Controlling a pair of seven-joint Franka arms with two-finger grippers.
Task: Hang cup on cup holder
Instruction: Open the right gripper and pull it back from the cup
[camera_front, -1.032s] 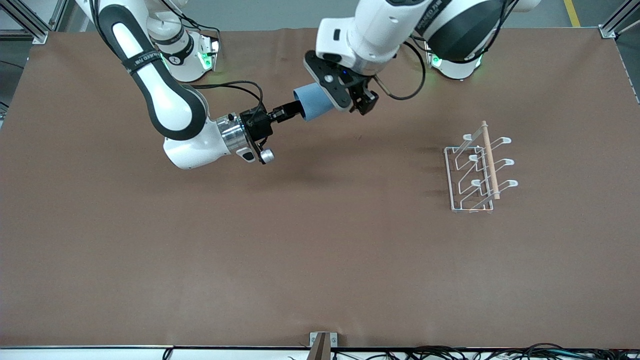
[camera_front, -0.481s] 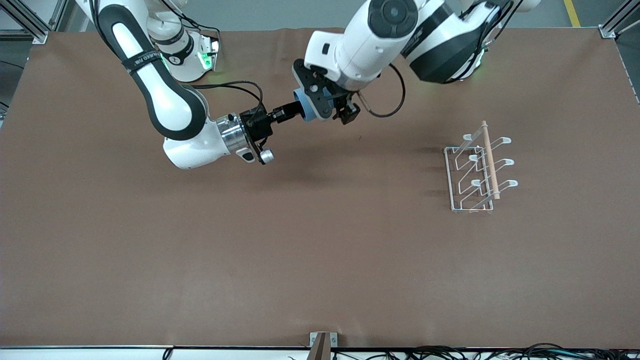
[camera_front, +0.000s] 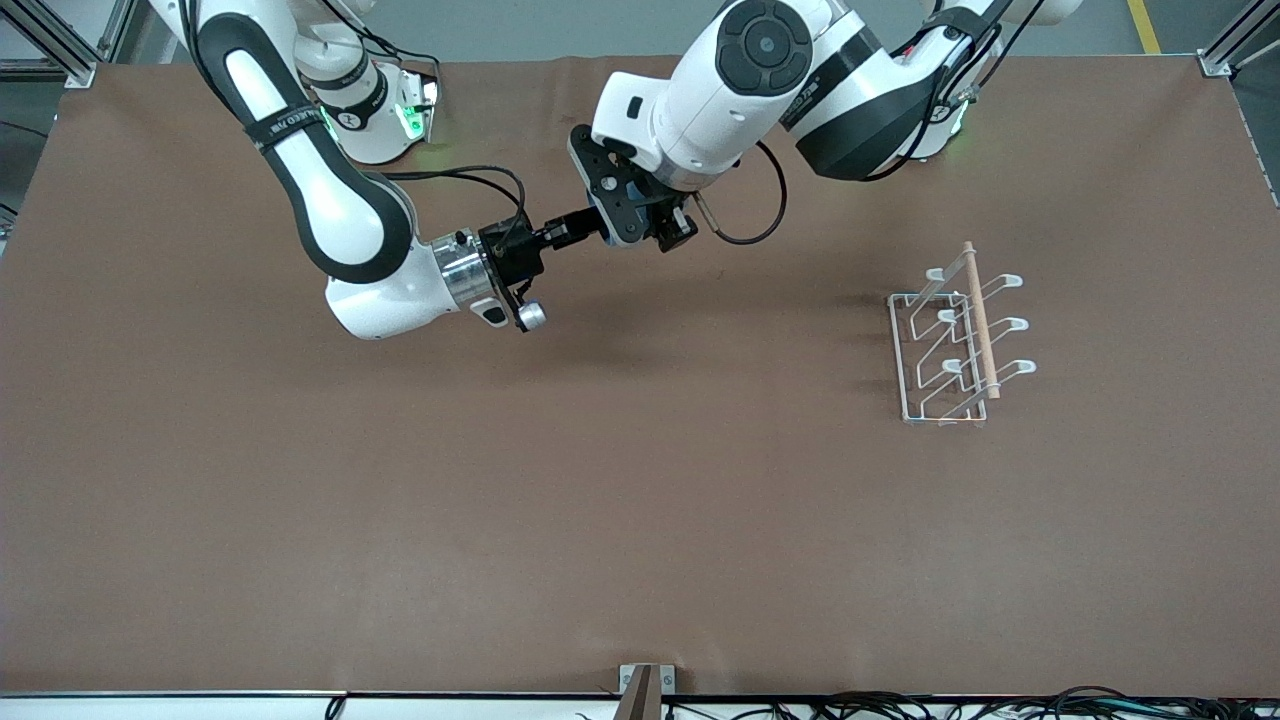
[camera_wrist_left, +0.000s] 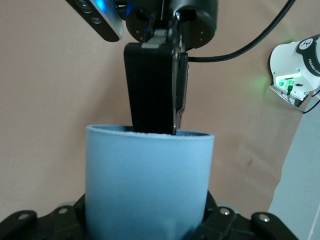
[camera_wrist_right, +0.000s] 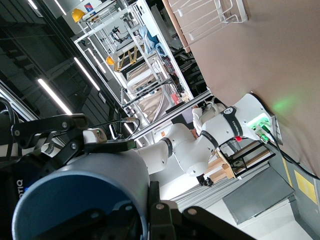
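The light-blue cup (camera_front: 598, 217) is held lying sideways in the air over the table's middle, near the robots' bases. My right gripper (camera_front: 582, 226) is shut on its rim, one finger inside the mouth and one outside (camera_wrist_right: 156, 202). My left gripper (camera_front: 627, 205) sits around the cup's closed end. The cup's wall (camera_wrist_left: 150, 185) fills the left wrist view, with the right gripper's finger (camera_wrist_left: 152, 90) entering its mouth. The cup's dark inside (camera_wrist_right: 75, 205) shows in the right wrist view. The white wire cup holder (camera_front: 950, 345) stands toward the left arm's end of the table.
The holder's wooden dowel (camera_front: 980, 320) lies along its top, with prongs angled up on both sides. The holder also shows in the right wrist view (camera_wrist_right: 205, 20). Brown table cloth (camera_front: 640, 480) spreads around it. A small bracket (camera_front: 646, 690) sits at the table's near edge.
My left gripper has moved toward the right gripper along the cup and now covers most of it. The right arm and the cup have stayed almost still.
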